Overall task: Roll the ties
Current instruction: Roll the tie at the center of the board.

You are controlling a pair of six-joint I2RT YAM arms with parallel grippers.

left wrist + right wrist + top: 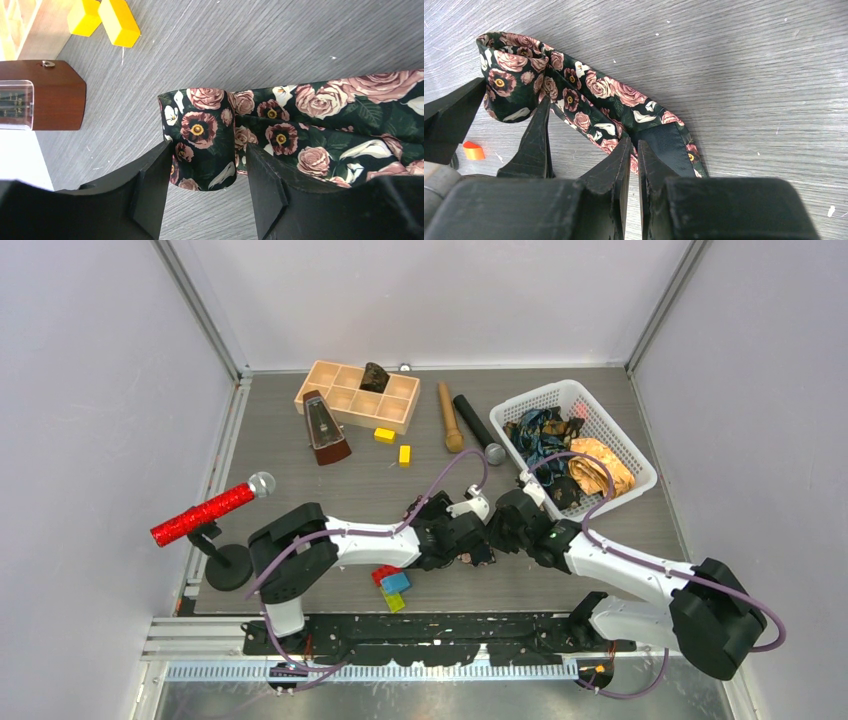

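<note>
A black tie with pink roses lies on the grey table, and one end is curled into an upright roll. My left gripper is open, with a finger on each side of the roll and a gap on the right side. In the right wrist view the tie runs from that roll down to my right gripper, which is shut on the tie's edge near its dark lining. Both grippers meet at the table's middle, the left gripper beside the right gripper. More ties, a blue-teal tie and a golden-orange tie, lie in the basket.
A white basket stands at the back right. A wooden tray, a metronome, yellow blocks, a wooden pin and a black microphone sit at the back. A red glittery microphone stands left, with coloured blocks near the front.
</note>
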